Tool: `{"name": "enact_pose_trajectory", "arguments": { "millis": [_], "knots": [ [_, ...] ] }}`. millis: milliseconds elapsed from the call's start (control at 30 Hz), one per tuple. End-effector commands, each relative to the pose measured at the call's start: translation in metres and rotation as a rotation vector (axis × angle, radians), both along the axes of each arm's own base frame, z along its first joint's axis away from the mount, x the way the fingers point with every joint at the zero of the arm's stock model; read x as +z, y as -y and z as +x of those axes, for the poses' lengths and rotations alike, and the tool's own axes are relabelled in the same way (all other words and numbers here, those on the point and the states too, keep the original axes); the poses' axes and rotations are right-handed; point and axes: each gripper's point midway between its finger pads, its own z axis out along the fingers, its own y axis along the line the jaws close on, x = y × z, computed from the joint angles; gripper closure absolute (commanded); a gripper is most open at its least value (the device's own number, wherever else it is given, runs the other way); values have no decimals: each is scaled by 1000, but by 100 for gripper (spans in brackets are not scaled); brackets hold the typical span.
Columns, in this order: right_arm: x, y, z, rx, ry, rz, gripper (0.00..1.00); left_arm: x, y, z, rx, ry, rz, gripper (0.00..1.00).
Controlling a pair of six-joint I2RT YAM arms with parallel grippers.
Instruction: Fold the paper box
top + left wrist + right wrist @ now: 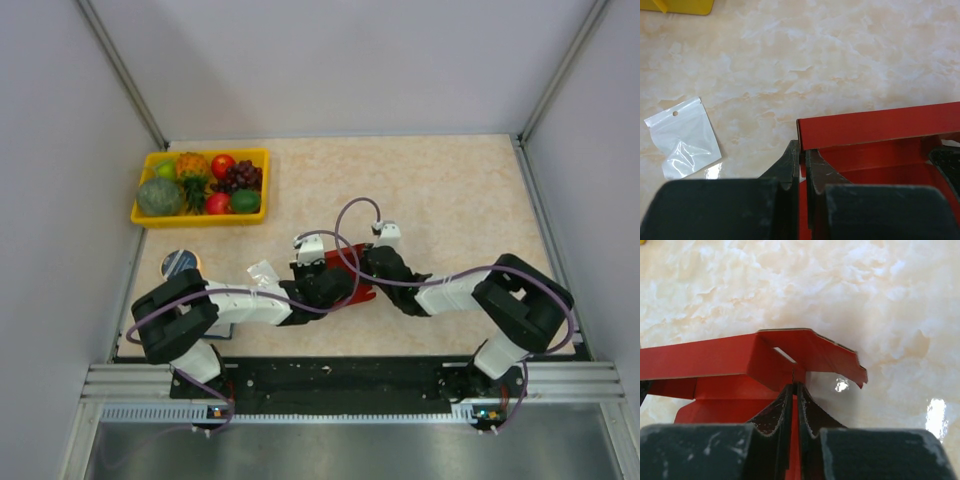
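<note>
The paper box (343, 268) is a red cardboard piece held between the two arms at the table's middle. In the left wrist view its long wall (880, 122) runs to the right, and my left gripper (802, 150) is shut on the thin edge at its left end. In the right wrist view a folded flap with an angled tab (812, 352) stands up, and my right gripper (795, 388) is shut on the red panel just below it. From above, both grippers (322, 275) (378, 262) cover most of the box.
A yellow tray (200, 216) of toy fruit stands at the back left. A round tin (180, 264) lies near the left edge. A small clear plastic bag (682, 137) lies left of the left gripper, also seen from above as the bag (262, 272).
</note>
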Motion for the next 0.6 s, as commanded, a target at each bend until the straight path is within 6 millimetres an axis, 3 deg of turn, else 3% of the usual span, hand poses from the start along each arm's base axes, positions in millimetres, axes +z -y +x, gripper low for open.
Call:
{"name": "enact_pose_trajectory", "arguments": {
  "millis": [0, 200, 400, 567],
  "knots": [
    [35, -50, -2, 166, 61, 102, 93, 18, 36, -1, -78, 18, -192, 100],
    [31, -67, -12, 221, 20, 214, 92, 15, 38, -3, -81, 8, -220, 100],
    [18, -62, -12, 179, -79, 373, 92, 14, 36, -6, -83, 7, -225, 100],
    [5, -48, -11, 137, -146, 405, 90, 9, 33, -8, -82, -4, -220, 100]
  ]
}}
